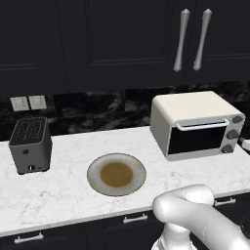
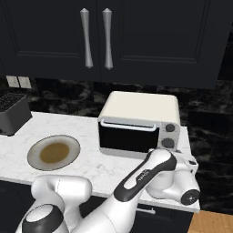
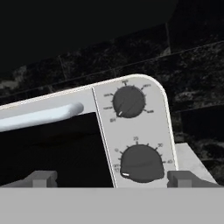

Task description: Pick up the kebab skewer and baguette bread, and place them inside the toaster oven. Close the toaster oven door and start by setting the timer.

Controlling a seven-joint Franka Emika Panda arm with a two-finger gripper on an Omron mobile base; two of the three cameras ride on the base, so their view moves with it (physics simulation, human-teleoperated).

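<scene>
Toaster oven point(image 1: 195, 124) stands on the marble desk point(image 1: 63, 185) at its right, toaster oven door point(image 2: 129, 136) shut, dark glass hiding any contents; round plate point(image 1: 116, 174) left of it, just beside, bare brown centre; slot toaster point(image 1: 30, 144) far left; pincer point(image 3: 111, 178) spread wide, holding nothing, before the knobs point(image 3: 141, 163).

Lower knob point(image 3: 141, 163) dial reads 20, 30, 40; upper markings illegible.
</scene>
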